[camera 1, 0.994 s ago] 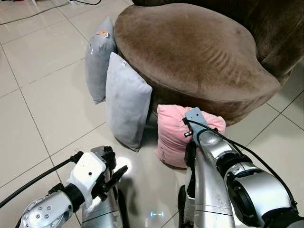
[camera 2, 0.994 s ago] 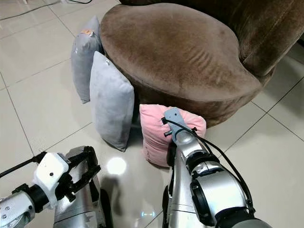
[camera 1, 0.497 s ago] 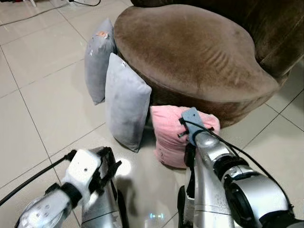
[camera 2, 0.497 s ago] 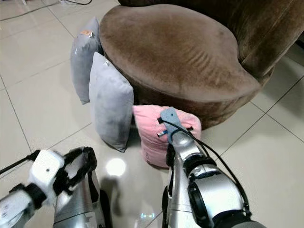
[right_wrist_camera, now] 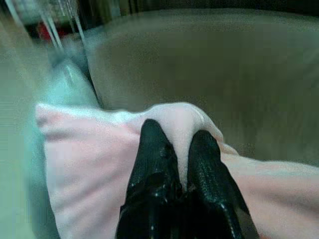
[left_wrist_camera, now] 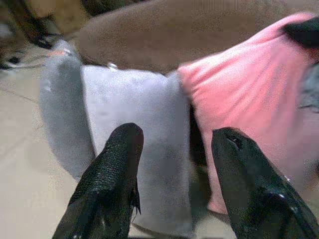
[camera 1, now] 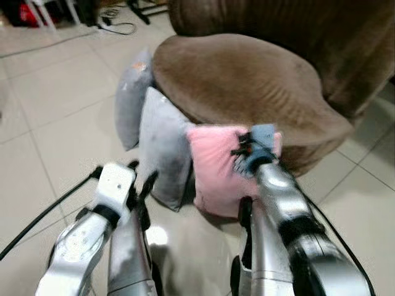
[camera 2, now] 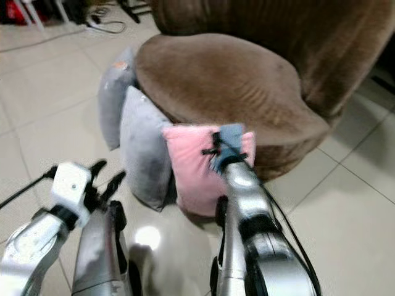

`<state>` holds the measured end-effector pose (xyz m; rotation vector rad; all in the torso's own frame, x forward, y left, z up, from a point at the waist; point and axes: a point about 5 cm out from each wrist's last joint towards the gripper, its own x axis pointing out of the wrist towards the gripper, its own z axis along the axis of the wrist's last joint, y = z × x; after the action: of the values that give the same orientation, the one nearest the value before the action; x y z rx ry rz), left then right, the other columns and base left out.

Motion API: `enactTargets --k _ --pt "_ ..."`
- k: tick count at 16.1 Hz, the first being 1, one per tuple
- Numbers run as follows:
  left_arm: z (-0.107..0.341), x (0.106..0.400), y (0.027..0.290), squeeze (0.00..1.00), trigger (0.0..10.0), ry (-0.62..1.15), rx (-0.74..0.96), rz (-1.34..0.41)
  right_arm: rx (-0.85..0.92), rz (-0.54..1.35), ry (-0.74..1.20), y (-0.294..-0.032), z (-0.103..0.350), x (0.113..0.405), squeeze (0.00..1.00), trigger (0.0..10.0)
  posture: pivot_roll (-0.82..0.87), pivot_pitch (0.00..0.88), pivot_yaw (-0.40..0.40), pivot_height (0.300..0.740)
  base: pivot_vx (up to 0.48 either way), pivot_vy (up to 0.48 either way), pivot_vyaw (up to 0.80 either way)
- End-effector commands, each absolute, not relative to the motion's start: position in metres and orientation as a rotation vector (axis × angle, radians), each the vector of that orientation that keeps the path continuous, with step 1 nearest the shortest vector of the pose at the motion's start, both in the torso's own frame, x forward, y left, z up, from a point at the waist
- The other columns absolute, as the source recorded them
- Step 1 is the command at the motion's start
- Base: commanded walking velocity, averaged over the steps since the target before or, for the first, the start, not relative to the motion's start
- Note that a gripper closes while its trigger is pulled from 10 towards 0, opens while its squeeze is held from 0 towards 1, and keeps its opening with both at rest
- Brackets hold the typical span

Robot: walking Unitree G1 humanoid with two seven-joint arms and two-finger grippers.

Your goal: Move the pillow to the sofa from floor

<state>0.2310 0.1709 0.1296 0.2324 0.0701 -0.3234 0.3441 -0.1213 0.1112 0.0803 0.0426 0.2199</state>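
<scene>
Lifting is in hand — the pink pillow [camera 1: 216, 166] is pinched at its top edge by the right gripper [right_wrist_camera: 180, 149], just before the sofa [camera 1: 247, 80]; the left gripper [left_wrist_camera: 174, 164] is held open, empty. Raising it onto the far seat is called for next.

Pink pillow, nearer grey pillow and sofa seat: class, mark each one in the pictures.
pink pillow [camera 1: 213, 172], left eye view, its front face.
nearer grey pillow [camera 1: 162, 145], left eye view, its broad side.
sofa seat [camera 2: 216, 77], right eye view, cushion top.

Looks like somebody's living room: big brown plush sofa [camera 1: 247, 80] with a rounded seat, glossy cream floor tiles [camera 1: 55, 105], and throw pillows, two grey ones [camera 1: 162, 145] and a pink one [camera 1: 213, 166], propped against it. Cables [camera 1: 117, 24] trail across the floor at the back.
</scene>
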Motion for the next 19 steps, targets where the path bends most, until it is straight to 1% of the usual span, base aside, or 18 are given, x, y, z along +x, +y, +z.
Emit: enactTargets --k 1,2,3,4,5,6,7,8,9,10,15,17,19 --pt "0.13 0.234 0.171 0.0 10.0 0.053 0.236 -0.298 0.133 0.262 -0.19 -0.121 0.175 0.346 0.0 0.0 -0.07 0.0 0.043 0.43 0.0 0.0 0.0" --pt "0.131 0.238 0.169 0.0 10.0 0.04 0.233 -0.283 0.16 0.272 -0.259 -0.124 0.196 0.34 0.0 0.0 -0.08 0.0 0.052 0.43 0.0 0.0 0.0" --pt "0.135 0.24 0.168 0.0 10.0 0.018 0.233 -0.261 0.237 0.28 -0.38 -0.125 0.233 0.326 0.0 1.6 -0.08 0.0 0.055 0.43 0.0 0.0 0.0" --pt "0.137 0.241 0.168 0.0 10.0 0.006 0.233 -0.249 0.256 0.252 -0.387 -0.127 0.244 0.322 0.0 6.8 -0.08 0.0 0.053 0.43 0.0 0.0 0.0" --pt "0.141 0.243 0.167 0.0 10.0 -0.013 0.23 -0.231 0.256 0.26 -0.418 -0.127 0.256 0.315 0.0 10.0 -0.08 0.0 0.051 0.43 0.0 0.0 0.0" --pt "0.145 0.245 0.168 0.0 10.0 -0.038 0.237 -0.204 0.261 0.268 -0.45 -0.127 0.269 0.305 0.0 10.0 -0.08 0.0 0.046 0.43 0.0 0.0 0.0" --pt "0.148 0.246 0.169 0.0 10.0 -0.051 0.239 -0.189 0.287 0.263 -0.461 -0.127 0.276 0.301 0.0 10.0 -0.08 0.0 0.04 0.435 0.0 0.0 0.0" --pt "0.154 0.249 0.171 0.0 10.0 -0.078 0.248 -0.165 0.319 0.245 -0.467 -0.129 0.285 0.295 0.0 10.0 -0.08 0.0 0.036 0.45 0.0 0.0 0.0" --pt "0.155 0.25 0.172 0.0 10.0 -0.088 0.25 -0.158 0.322 0.24 -0.458 -0.129 0.284 0.294 0.0 10.0 -0.08 0.0 0.028 0.46 0.0 0.0 0.0" --pt "0.157 0.251 0.172 0.0 10.0 -0.098 0.253 -0.15 0.322 0.214 -0.425 -0.131 0.275 0.294 0.0 10.0 -0.08 0.0 0.019 0.47 0.0 0.0 0.0" --pt "0.151 0.25 0.174 0.0 10.0 -0.086 0.25 -0.124 0.191 0.144 -0.229 -0.138 0.222 0.283 0.0 10.0 -0.08 0.0 0.016 0.52 0.0 0.0 0.0" --pt "0.152 0.252 0.175 0.0 10.0 -0.091 0.256 -0.119 0.187 0.135 -0.209 -0.142 0.217 0.281 0.0 10.0 -0.09 0.0 0.022 0.54 0.0 0.0 0.0" --pt "0.153 0.254 0.174 0.0 10.0 -0.096 0.255 -0.115 0.239 0.129 -0.222 -0.144 0.221 0.279 0.0 10.0 -0.1 0.0 0.036 0.56 0.0 0.0 0.0"
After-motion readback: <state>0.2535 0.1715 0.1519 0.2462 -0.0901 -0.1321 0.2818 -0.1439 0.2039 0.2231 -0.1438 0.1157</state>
